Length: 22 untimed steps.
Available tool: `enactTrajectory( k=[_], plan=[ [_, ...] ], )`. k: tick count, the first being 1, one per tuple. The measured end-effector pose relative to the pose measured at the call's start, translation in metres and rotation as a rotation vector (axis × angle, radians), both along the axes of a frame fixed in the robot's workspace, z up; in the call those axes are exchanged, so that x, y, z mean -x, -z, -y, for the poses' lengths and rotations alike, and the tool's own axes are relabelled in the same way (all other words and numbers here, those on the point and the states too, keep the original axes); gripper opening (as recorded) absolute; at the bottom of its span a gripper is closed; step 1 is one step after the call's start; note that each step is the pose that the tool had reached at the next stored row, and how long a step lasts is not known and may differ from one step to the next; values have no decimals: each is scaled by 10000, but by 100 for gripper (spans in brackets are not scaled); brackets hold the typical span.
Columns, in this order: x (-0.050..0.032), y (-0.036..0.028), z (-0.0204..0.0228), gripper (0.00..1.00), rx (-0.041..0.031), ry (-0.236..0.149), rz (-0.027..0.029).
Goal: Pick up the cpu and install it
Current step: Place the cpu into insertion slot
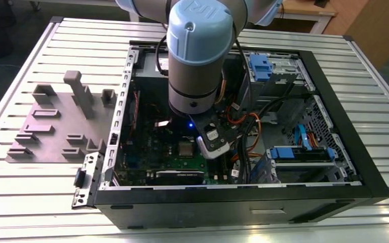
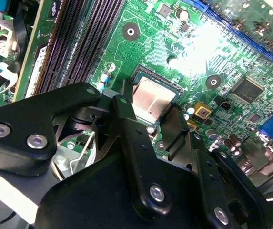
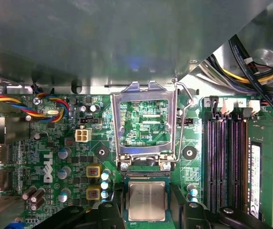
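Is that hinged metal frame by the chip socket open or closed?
Open: in the first wrist view the hinged metal frame is flipped back, and the cpu lies beside it with its silvery top uncovered.

Cpu [image 3: 146,200] in socket [image 3: 146,177], retention frame [image 3: 146,88] open

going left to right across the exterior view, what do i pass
grey plastic fixture → case's metal side rail → green motherboard → blue drive caddy nearest the camera → black case wall at the exterior view's right
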State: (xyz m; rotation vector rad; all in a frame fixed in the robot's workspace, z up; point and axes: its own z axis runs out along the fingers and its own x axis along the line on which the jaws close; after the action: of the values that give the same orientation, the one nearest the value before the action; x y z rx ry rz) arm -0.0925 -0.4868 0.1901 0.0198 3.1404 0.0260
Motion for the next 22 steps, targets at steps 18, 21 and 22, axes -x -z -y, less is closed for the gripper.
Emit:
enactTrajectory(
  k=[18, 21, 22],
  plan=[
    [6, 22, 2, 47, -68, 0, 0],
    [6, 22, 2, 47, -68, 0, 0],
    [6, 23, 2, 48, -72, 0, 2]
  ],
)
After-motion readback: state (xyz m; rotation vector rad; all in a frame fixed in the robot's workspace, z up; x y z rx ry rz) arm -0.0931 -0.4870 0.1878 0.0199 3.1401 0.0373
